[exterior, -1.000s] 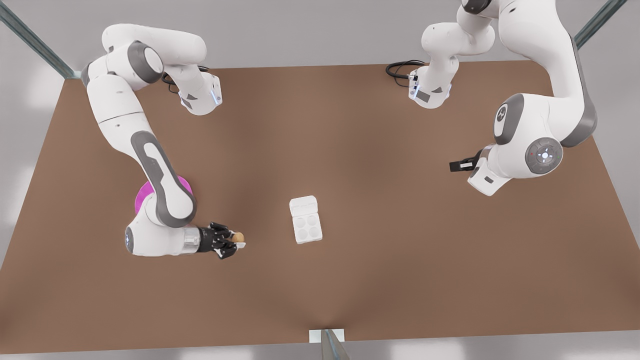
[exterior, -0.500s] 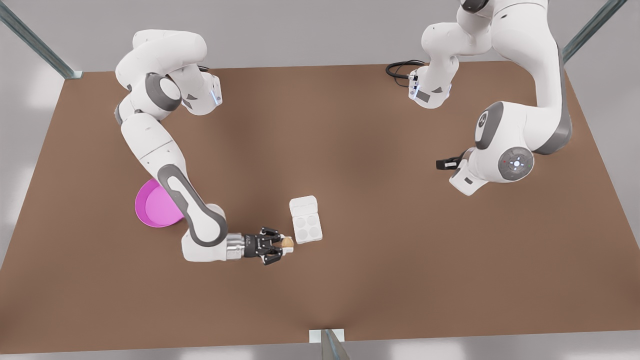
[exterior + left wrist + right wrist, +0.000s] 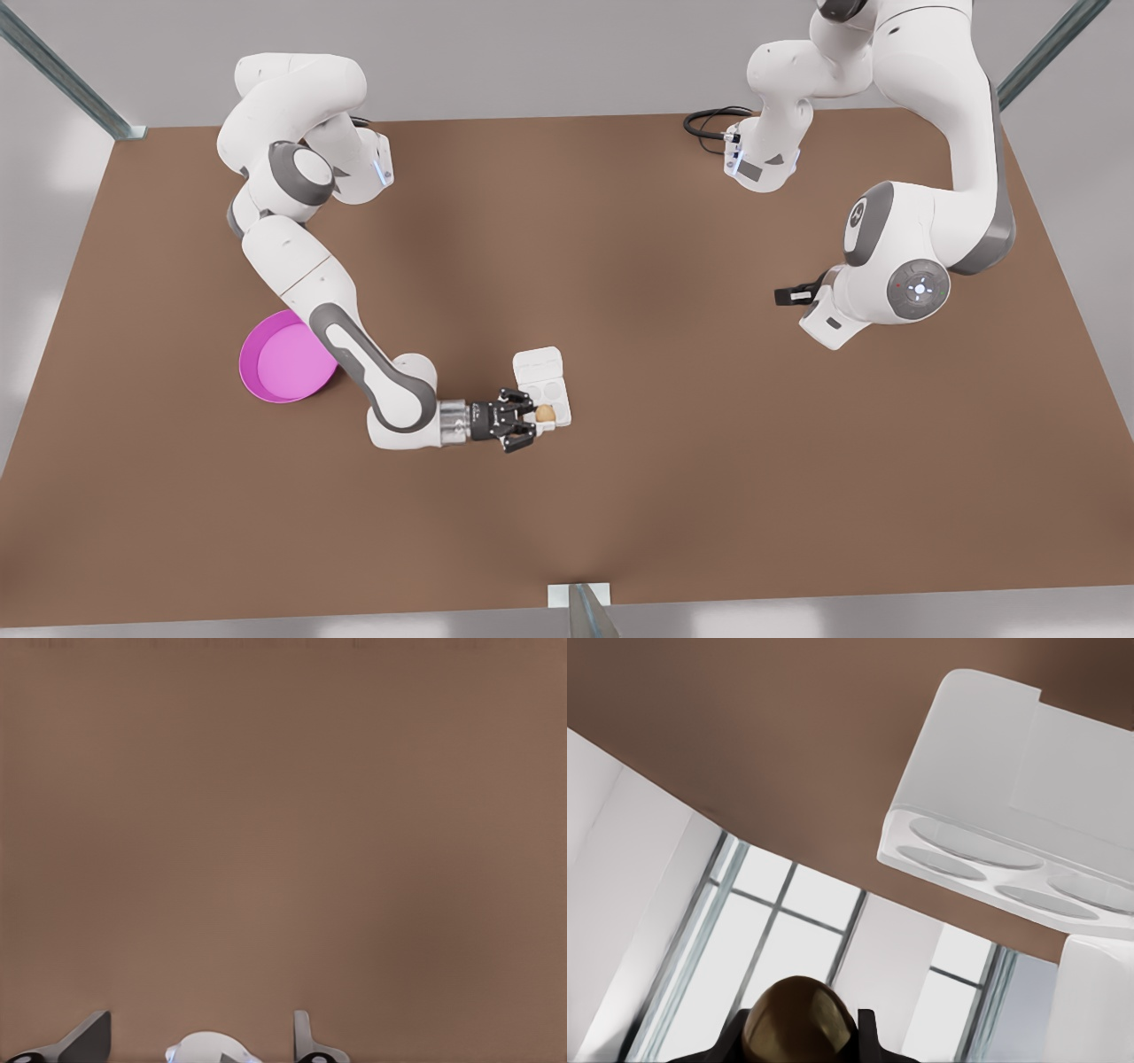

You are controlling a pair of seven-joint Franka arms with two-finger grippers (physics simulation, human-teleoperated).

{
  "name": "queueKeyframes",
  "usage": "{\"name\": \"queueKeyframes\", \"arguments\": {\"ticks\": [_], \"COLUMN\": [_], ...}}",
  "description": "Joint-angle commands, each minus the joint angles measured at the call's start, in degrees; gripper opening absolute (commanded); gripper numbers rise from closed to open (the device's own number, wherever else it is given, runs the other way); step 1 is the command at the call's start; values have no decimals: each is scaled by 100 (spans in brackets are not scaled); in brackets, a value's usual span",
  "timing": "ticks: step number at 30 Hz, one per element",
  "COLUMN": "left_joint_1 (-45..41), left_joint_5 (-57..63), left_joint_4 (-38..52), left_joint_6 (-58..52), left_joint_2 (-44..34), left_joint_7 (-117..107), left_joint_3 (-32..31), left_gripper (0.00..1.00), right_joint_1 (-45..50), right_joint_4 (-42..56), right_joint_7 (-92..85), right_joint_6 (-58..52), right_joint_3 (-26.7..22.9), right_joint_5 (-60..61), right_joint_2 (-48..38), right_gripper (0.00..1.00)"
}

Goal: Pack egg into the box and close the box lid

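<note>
Two arms share the brown table [image 3: 620, 266], and the right gripper [image 3: 532, 416], on the arm at the front view's left, is the one at work: its fingers are clamped on the egg [image 3: 545, 413], which it holds over the near corner of the box [image 3: 551, 403], above or just at one of the four cups. In the right wrist view the egg [image 3: 799, 1020] sits between the dark fingers, with the box [image 3: 992, 859] lying ahead of it and the box lid [image 3: 1010, 753] standing open beside the cups. Behind this gripper, well apart, rests the pink dish [image 3: 279, 359]. The left gripper [image 3: 202, 1041] waits far off at the front view's right, its fingers spread with only bare table ahead of them. Judging from here, the main risk is a release while the egg is off-centre over its cup: it could strike the rim between cups and roll out onto the table. Pushing down too hard could shove or tip the light carton. Whether the egg is truly centred over a cup cannot be told.
</note>
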Motion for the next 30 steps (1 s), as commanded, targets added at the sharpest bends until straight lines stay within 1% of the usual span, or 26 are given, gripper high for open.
{"name": "queueKeyframes", "arguments": {"ticks": [1, 7, 24, 30], "left_joint_1": [0, 8, 0, 0], "left_joint_5": [39, 48, 153, 154], "left_joint_4": [2, 11, 11, 11], "left_joint_6": [12, -6, 12, -6], "left_joint_2": [-7, -15, -7, -7], "left_joint_7": [4, 4, 4, -5], "left_joint_3": [-2, -11, -11, -2], "left_gripper": [100, 100, 100, 100], "right_joint_1": [-36, -238, -282, -485], "right_joint_4": [-17, -201, -201, -324], "right_joint_7": [-619, -610, -118, -65], "right_joint_6": [-146, -550, -638, -814], "right_joint_3": [7, -1, -28, -54], "right_joint_5": [72, 107, 160, 133], "right_joint_2": [-5, -14, 65, 47], "right_gripper": [49, 49, 49, 50]}}
